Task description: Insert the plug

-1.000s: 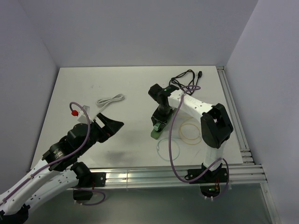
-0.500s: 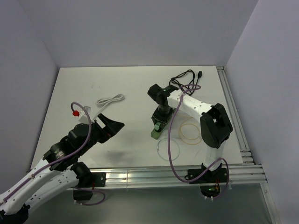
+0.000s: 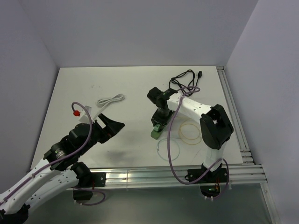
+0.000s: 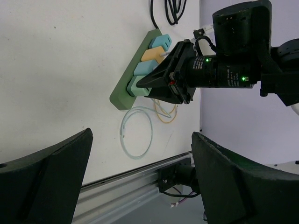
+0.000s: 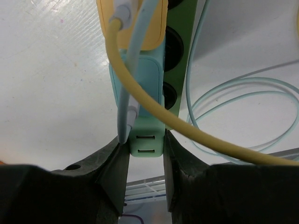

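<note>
A matte white tabletop [image 3: 126,84] fills the middle of the overhead view. Two white-shelled arms reach onto it from the lower edge of the frame.

The left gripper [image 3: 113,122] hangs released above the lower left of the table. Its two dull black wedge-shaped fingers [image 4: 46,182] are spread wide, with nothing between them.

The right gripper [image 3: 158,127] sits centre-right and points down at a long olive-green plastic power strip [image 4: 122,95] with round black sockets. It is clenched on a mint-green boxy charger plug [image 5: 147,142], smooth-faced with two small slots. The black pads press its two flanks. The plug stands at the near end of the strip, at the bottom centre of the right wrist view. The pictures do not show whether it is fully seated.

Directly above it in that view sits a glossy light-blue adapter block [image 5: 158,32].

A rubbery yellow cable [image 5: 224,142] sweeps across the mint plug toward the lower right. A thin pale-teal cable loop [image 4: 122,135] lies flat beside the strip. A flat white bundled cable [image 3: 110,99] rests upper left of centre. A tangled black cord [image 3: 186,78] lies near the upper right.
</note>
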`<action>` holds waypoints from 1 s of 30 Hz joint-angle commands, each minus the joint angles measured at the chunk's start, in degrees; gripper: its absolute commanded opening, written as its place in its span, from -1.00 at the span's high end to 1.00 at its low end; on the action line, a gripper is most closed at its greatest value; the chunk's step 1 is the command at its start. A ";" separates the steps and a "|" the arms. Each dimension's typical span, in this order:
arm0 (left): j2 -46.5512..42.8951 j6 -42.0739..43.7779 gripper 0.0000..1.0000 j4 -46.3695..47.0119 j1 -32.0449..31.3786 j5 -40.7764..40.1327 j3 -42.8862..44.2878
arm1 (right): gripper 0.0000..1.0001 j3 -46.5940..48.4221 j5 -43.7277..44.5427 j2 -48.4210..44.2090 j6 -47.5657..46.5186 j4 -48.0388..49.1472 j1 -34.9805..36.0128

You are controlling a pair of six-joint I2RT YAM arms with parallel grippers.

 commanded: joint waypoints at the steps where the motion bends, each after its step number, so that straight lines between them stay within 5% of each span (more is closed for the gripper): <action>1: -0.97 1.31 -0.83 0.55 -0.08 -0.76 0.85 | 1.00 -4.23 7.26 6.41 0.36 1.12 0.35; 5: -1.76 0.87 -0.84 -0.68 -0.08 -2.16 1.38 | 1.00 1.22 7.89 11.23 -0.25 -1.00 0.26; 13: -5.36 0.78 -0.83 -3.23 -0.08 -4.80 1.56 | 1.00 -13.62 3.49 8.61 2.56 8.65 1.14; 20: -3.79 1.83 -0.83 -3.66 -0.08 -3.93 3.22 | 1.00 -5.37 5.07 13.97 0.45 5.59 1.40; 25: -4.04 1.13 -0.83 -3.76 -0.08 -3.40 2.00 | 1.00 -14.50 4.98 9.59 0.62 9.72 1.75; 30: -3.70 2.09 -0.83 -1.29 -0.08 -2.43 2.25 | 1.00 -4.86 9.46 11.77 -2.10 4.11 2.19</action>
